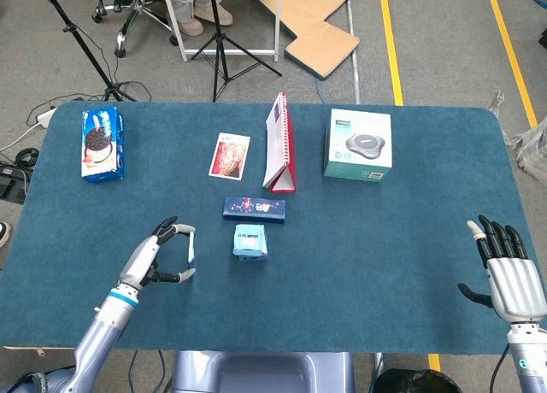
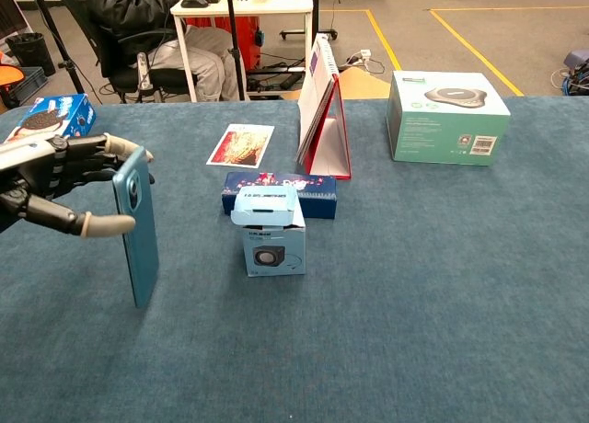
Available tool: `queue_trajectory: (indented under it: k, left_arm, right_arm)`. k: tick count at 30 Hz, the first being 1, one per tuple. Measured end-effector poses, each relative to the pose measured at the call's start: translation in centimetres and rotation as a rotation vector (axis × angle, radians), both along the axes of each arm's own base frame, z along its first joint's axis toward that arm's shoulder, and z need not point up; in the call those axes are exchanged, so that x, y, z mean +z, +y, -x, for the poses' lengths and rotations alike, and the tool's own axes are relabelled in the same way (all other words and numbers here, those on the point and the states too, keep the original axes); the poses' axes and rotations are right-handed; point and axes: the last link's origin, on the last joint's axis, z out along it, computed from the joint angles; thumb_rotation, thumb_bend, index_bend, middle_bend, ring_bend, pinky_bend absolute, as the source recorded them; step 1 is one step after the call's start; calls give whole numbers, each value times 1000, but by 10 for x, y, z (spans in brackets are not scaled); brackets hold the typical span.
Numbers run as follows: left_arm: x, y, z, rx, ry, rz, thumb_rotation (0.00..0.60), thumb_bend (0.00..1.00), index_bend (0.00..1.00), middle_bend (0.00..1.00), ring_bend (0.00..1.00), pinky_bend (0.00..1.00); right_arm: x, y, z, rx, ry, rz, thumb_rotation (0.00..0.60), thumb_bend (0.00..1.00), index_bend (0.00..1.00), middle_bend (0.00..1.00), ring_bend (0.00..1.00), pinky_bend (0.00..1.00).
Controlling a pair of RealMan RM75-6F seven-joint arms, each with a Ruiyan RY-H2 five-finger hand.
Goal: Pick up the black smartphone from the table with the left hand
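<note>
smartphone (image 2: 135, 224) upright on edge, pinched by left hand (image 2: 57, 180).

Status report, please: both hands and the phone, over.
Left hand holds smartphone upright, lifted. Right hand open, holding nothing. Small blue box beside the phone, apart from it.
</note>
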Motion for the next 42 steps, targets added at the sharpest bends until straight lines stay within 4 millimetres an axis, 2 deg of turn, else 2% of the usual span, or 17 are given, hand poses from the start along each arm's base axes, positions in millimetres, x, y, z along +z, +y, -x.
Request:
queue_trajectory:
  k: [8,15,20,26,30,33,35,38,42]
  left_arm:
    - [-1,7,27,112,-414,100,600,265,266,358,0,0]
    - [-11,12,56,179,-587,189,600,266,266,358,0,0]
    - [-21,15,71,209,-619,236,600,266,266,357,0,0]
    - [-28,15,77,209,-627,258,600,266,265,334,0,0]
    - [-27,15,81,212,-619,257,600,265,218,261,0,0]
    - [-27,14,85,216,-611,252,600,208,55,138,0,0]
    - [-26,13,88,213,-599,251,600,171,4,60,0,0]
    - [-24,13,92,206,-569,250,600,156,0,4,0,0]
    - [-20,13,95,194,-550,232,600,154,0,0,0,0]
  right_arm:
    - [-1,0,0,-3,6,-4,600,0,40,0,0,0]
    - [-2,-1,1,-6,6,-6,600,0,47,0,0,0]
    - [-2,-1,1,-6,7,-6,600,0,48,0,0,0]
    - [-2,-1,1,-7,9,-7,600,0,49,0,0,0]
    - [-2,-1,1,-6,7,-7,600,0,50,0,0,0]
    - [-2,0,0,-5,7,-6,600,0,50,0,0,0]
    - [-2,0,0,-4,7,-6,600,0,49,0,0,0]
    - [-2,0,0,-3,7,-6,600,0,50,0,0,0]
    - [-2,0,0,-3,6,-6,600,0,50,0,0,0]
